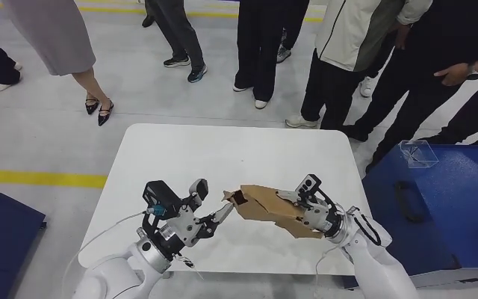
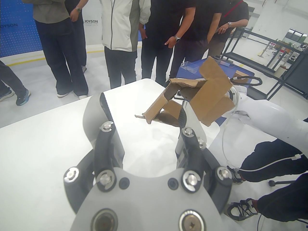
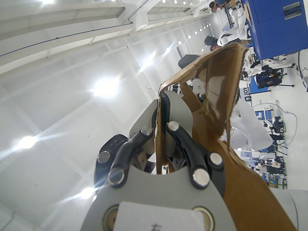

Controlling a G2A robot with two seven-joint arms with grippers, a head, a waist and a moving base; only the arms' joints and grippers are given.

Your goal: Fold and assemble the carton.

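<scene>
Left claw (image 1: pixel 211 200), near left: fingers spread wide, holding nothing. In the left wrist view one fingertip (image 2: pixel 185 115) stands just beside the carton (image 2: pixel 209 97); contact cannot be told. This view also looks into the carton's hollow open end, with its flaps bent unevenly.

Right claw (image 1: pixel 291 209), near right: closed on the carton. The right wrist view has a cardboard wall (image 3: pixel 158 131) pinched between the fingers, with a loose flap (image 3: pixel 216 92) rising beyond.

The top view gives the placement: the brown, partly folded carton lies tilted between the two claws, over the near middle of the white worktop (image 1: pixel 224 149). A blue cabinet (image 1: pixel 426 217) stands to the right.
</scene>
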